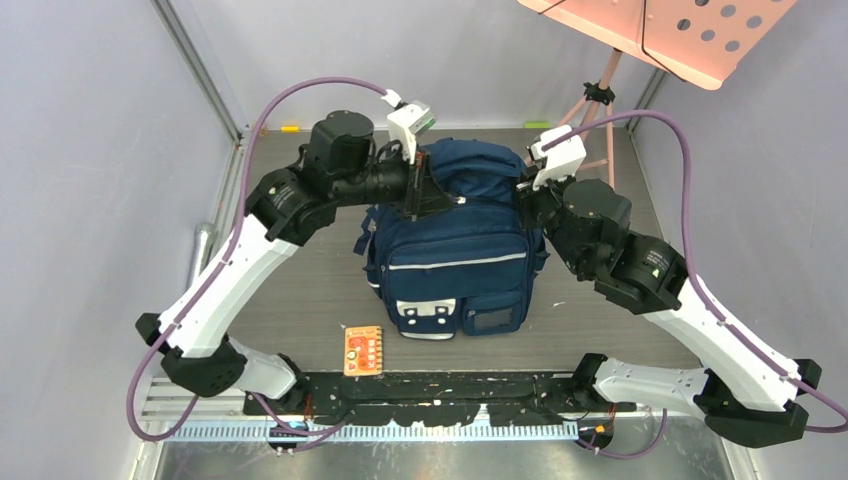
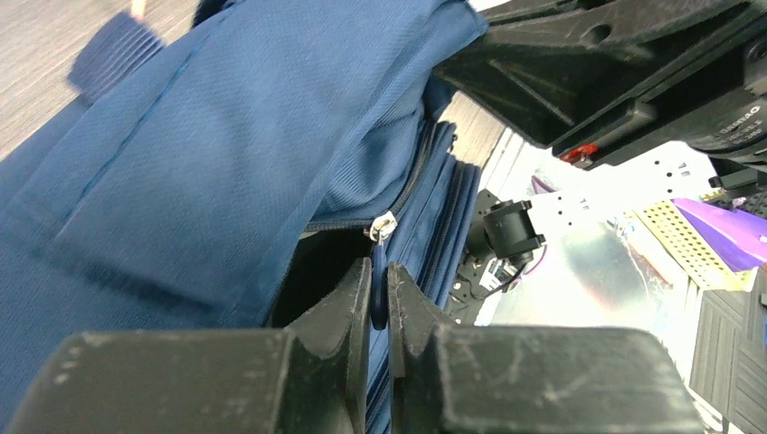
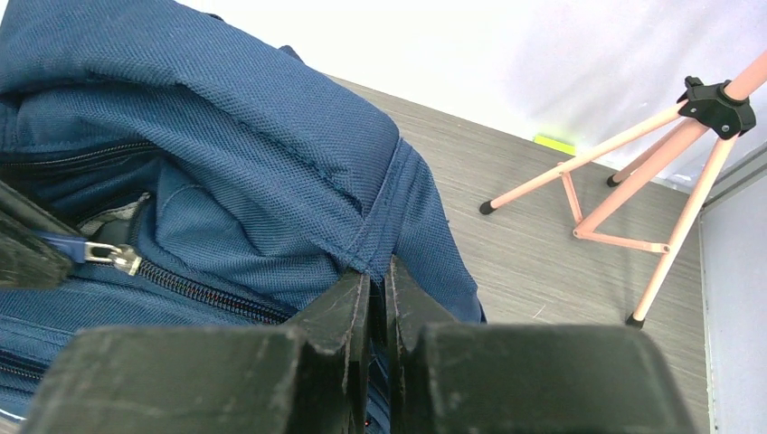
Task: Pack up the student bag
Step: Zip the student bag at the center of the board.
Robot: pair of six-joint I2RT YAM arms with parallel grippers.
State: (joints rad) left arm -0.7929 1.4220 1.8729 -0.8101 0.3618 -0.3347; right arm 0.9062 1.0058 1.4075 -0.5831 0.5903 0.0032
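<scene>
The navy student bag (image 1: 455, 270) stands upright in the middle of the table, front pockets facing the arms. At its top left, my left gripper (image 1: 418, 195) is shut on the blue zipper pull (image 2: 378, 303), which hangs from a metal slider (image 2: 383, 226) at the edge of a dark opening. In the left wrist view the jaws (image 2: 380, 280) pinch the tab between them. At the bag's top right, my right gripper (image 1: 527, 190) is shut on a fold of the bag's fabric (image 3: 366, 244), with its fingertips (image 3: 380, 276) nearly together. The same slider (image 3: 113, 256) shows in the right wrist view.
A small orange card (image 1: 363, 351) lies on the table in front of the bag, to its left. A pink music stand (image 1: 660, 30) rises at the back right on tripod legs (image 3: 633, 172). A small yellow-green object (image 1: 290, 128) lies by the back wall.
</scene>
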